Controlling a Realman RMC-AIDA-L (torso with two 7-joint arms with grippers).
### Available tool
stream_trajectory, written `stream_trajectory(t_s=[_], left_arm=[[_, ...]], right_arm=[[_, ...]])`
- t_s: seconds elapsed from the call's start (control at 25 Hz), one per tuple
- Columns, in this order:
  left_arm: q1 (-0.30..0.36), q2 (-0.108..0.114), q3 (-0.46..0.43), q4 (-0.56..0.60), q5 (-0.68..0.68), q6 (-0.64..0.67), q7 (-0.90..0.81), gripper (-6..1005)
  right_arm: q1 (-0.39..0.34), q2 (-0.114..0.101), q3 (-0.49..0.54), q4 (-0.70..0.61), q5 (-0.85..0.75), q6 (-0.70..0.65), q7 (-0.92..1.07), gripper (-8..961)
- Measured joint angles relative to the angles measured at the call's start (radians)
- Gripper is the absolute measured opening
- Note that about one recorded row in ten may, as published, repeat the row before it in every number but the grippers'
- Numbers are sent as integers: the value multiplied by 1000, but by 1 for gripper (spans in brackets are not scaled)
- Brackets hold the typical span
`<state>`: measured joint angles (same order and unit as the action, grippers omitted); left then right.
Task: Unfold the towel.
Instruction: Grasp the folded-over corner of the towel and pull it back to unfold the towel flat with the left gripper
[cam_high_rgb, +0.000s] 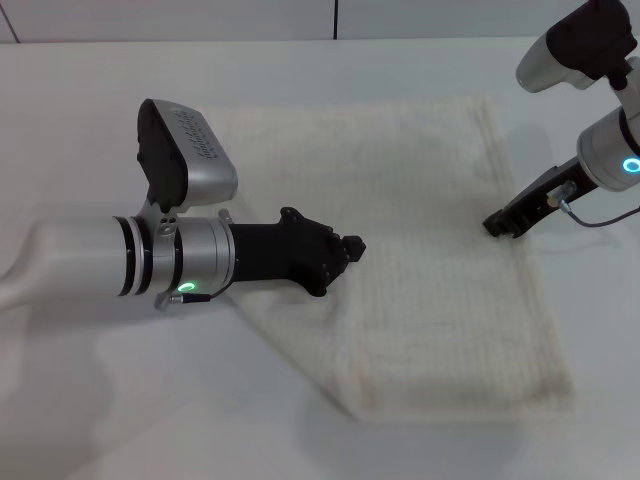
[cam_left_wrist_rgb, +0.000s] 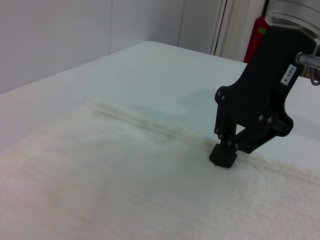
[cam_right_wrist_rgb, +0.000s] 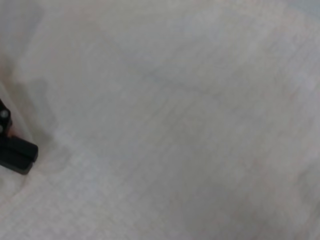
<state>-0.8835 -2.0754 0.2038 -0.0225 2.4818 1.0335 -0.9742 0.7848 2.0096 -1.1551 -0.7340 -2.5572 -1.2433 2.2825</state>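
towel (cam_high_rgb: 430, 270) flat on white table (cam_high_rgb: 100, 420), centre-right, looks folded double (layered far hem) | L gripper (cam_high_rgb: 350, 248) low over its left part, fingers look together, closing on the cloth | R gripper (cam_high_rgb: 497, 226) tips shut, pressing right edge | progress est: early, unfold not yet done

The towel (cam_high_rgb: 420, 250) is matt cream cloth with a rough waffle weave, lying on a smooth white table (cam_high_rgb: 100, 420).
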Motion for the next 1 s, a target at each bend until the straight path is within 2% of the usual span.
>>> stream_trajectory(t_s=[0.16,0.28,0.32,0.48,0.64,0.76,0.8,1.0], left_arm=[[2,0,-9,3,0,0,3,18],[2,0,-9,3,0,0,3,18],[22,8,-22,31,0,93,34,18],[31,9,-27,49,0,132,42,19],[75,11,-37,149,3,305,51,19],[83,12,-32,166,6,331,52,19],[110,12,-23,208,5,386,52,19],[148,13,-25,280,2,472,52,19]], right_arm=[[-1,0,0,0,0,-1,0,-1],[-3,0,0,1,0,-1,0,-1],[-3,0,0,1,0,-1,0,-1],[-3,0,0,1,0,-2,0,-1],[-1,-1,0,0,0,-3,0,-1],[1,-2,0,1,0,-3,0,-1],[2,-4,0,1,0,-3,1,-1],[4,-5,0,1,0,-3,4,-1]])
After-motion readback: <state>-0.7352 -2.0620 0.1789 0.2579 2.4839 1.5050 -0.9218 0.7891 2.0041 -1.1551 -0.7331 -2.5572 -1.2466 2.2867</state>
